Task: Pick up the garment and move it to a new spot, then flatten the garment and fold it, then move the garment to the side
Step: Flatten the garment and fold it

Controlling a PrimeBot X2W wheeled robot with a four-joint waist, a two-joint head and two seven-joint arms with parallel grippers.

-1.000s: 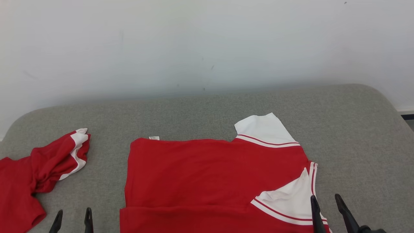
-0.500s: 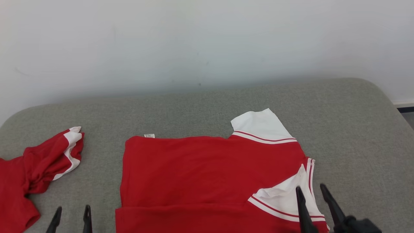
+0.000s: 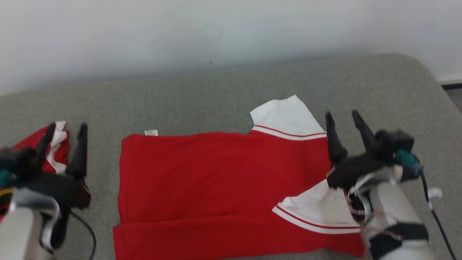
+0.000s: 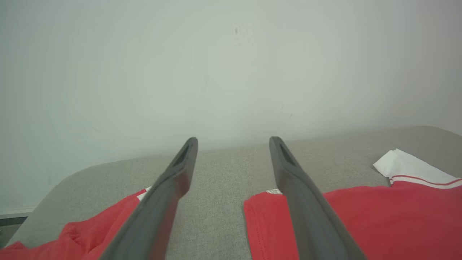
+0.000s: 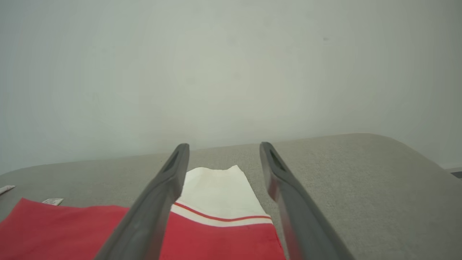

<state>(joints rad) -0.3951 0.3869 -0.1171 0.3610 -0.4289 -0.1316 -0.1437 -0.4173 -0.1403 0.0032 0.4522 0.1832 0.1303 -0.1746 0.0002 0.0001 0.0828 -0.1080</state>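
The garment (image 3: 216,180) is a red shirt with white sleeves, lying spread flat on the grey padded table (image 3: 216,90), its near hem folded over. My right gripper (image 3: 342,115) hangs open over the shirt's right edge, beside the far white sleeve (image 3: 285,115), with nothing between its fingers. In the right wrist view that gripper (image 5: 223,146) points toward the wall above the sleeve (image 5: 216,191). My left gripper (image 3: 67,127) stands open left of the shirt, holding nothing. In the left wrist view the left gripper (image 4: 232,141) straddles bare table by the shirt's left corner (image 4: 379,216).
A second red and white garment (image 3: 60,144) lies crumpled at the table's left end, partly behind my left gripper, and also shows as the second garment (image 4: 90,234) in the left wrist view. A pale wall (image 3: 231,32) backs the table. The table's rounded right corner (image 3: 429,72) is at the far side.
Both arms have come forward and up into the head view, the right to the shirt's right edge, the left in front of the crumpled garment. The camera has tilted down. Both grippers stay open.
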